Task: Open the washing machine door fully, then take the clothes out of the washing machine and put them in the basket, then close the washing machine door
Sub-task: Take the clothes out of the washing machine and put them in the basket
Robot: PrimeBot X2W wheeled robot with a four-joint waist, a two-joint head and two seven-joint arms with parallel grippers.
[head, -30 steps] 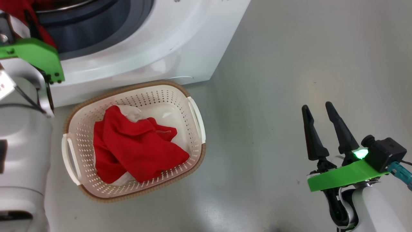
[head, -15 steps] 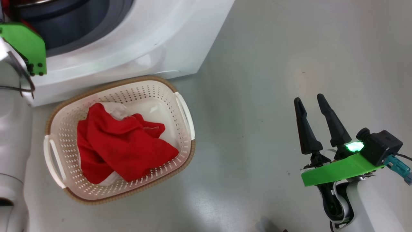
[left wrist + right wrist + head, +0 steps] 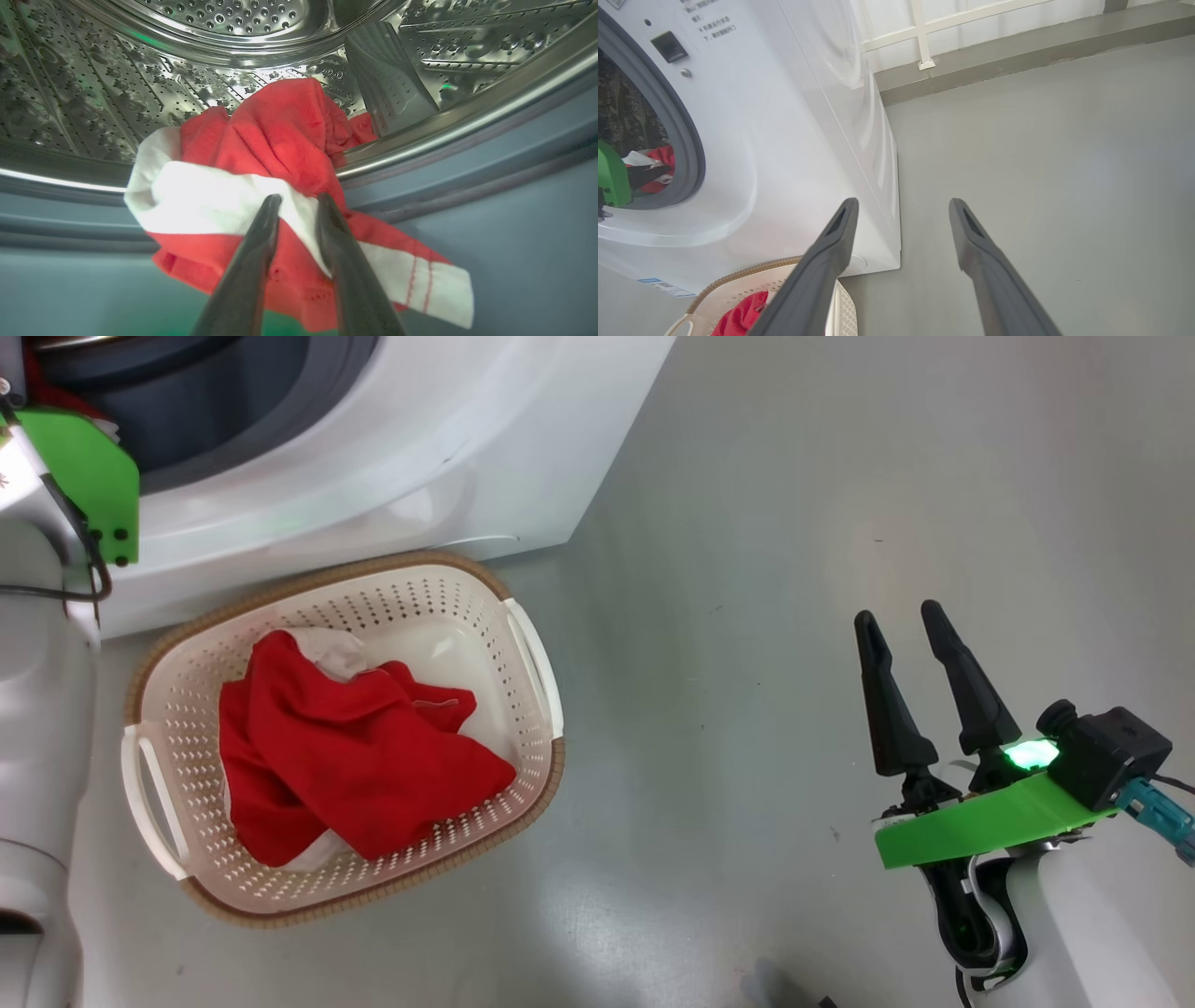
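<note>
floor point(image 3: 794, 476) grey, smooth | basket point(image 3: 401, 602) just beside washer point(image 3: 420, 439), red clothes point(image 3: 355, 756) inside | left wrist view: left gripper point(image 3: 299, 200) closing on another garment point(image 3: 280, 135) at drum point(image 3: 233, 18) lip | right gripper point(image 3: 898, 613) spread above floor

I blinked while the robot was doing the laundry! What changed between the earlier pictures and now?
Mostly the head camera turned, so everything slid left in its picture; that is no real move. The left gripper is closing on the white band of the red garment at the mouth of the drum. The basket, the red clothes in it and the open right gripper stayed as they were.
</note>
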